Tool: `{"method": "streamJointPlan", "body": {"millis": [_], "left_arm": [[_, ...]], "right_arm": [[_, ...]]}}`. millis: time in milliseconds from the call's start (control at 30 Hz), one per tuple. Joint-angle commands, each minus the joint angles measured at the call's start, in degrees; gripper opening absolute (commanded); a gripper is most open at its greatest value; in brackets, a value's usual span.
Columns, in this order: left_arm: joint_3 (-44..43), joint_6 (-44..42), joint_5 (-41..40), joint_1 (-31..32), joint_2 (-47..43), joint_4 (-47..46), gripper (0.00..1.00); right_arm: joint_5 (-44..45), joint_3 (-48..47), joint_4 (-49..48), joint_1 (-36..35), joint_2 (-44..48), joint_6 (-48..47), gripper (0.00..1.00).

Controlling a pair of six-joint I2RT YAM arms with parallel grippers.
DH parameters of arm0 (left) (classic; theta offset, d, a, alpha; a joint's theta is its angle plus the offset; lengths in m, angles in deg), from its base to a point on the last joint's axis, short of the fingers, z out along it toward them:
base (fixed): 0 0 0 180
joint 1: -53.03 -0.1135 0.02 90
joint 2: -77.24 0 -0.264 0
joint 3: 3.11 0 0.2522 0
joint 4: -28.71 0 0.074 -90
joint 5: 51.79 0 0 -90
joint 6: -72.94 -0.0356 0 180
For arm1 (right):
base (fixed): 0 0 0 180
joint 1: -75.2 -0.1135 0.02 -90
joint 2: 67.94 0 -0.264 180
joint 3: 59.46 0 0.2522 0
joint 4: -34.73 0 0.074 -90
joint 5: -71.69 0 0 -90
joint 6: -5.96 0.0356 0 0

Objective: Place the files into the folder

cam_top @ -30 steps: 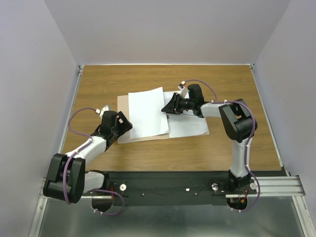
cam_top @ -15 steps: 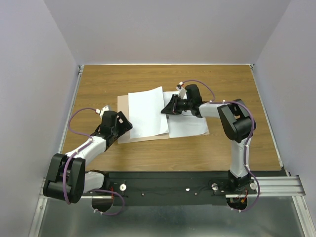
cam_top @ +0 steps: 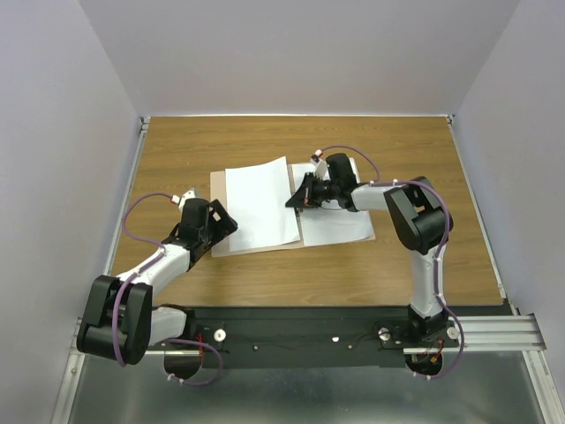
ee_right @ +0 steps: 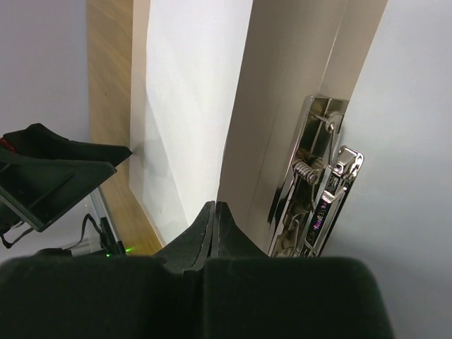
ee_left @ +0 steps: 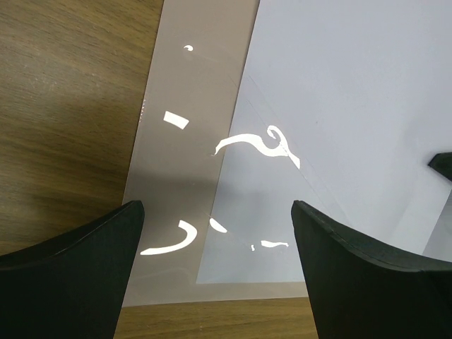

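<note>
Top external view: the folder (cam_top: 218,199) lies flat near the middle of the table (cam_top: 265,141); the left sheet (cam_top: 260,205) lies on it and the right sheet (cam_top: 340,225) lies just beside, to the right.
Cover of the folder: the left sheet hides most of it, so only a tan strip shows at the left and near edges.
Edge of the left sheet: its right edge is a little raised from the surface.
Grip on the right: the right pincer (cam_top: 298,200) has its fingers pressed fully together on a thin edge, as it seems the right edge of the left sheet. A cream strip runs up from the fingertips in the right wrist view; I cannot tell whether it is the shaded underside of the sheet or a leaf of the folder.
Clip: a metal clip (ee_right: 318,191) lies on the folder between the two sheets, close beside these fingers.
Grip on the left: the left pincer (cam_top: 222,228) is wide open and holds nothing. It is over the near left corner of the folder, where the glossy clear leaf shows bright reflections.
Handling: I judge the sheets very light, limp and easy to crease; they will sag and slide on the smooth plastic. The folder is thin too, and its leaf looks slippery.
Where to hold: probably by a free edge or corner, with the folder kept down at its corner.
</note>
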Motion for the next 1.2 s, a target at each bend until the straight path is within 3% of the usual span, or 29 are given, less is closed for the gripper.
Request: {"method": "streamJointPlan", "body": {"millis": [0,900,1167], "left_arm": [[1.5,0.3,1.8,-0.1,-0.4,1.9,0.95],[2.4,0.6,4.3,-0.2,-0.5,0.7,0.95],[-1.8,-0.9,0.4,-0.2,-1.8,4.1,0.95]], "right_arm": [[2.2,-1.1,0.4,-1.1,-1.1,-0.7,0.01],[5.5,1.7,-7.2,-4.3,-1.8,6.6,0.01],[6.3,1.5,-6.1,-4.4,-1.6,5.7,0.01]]}}
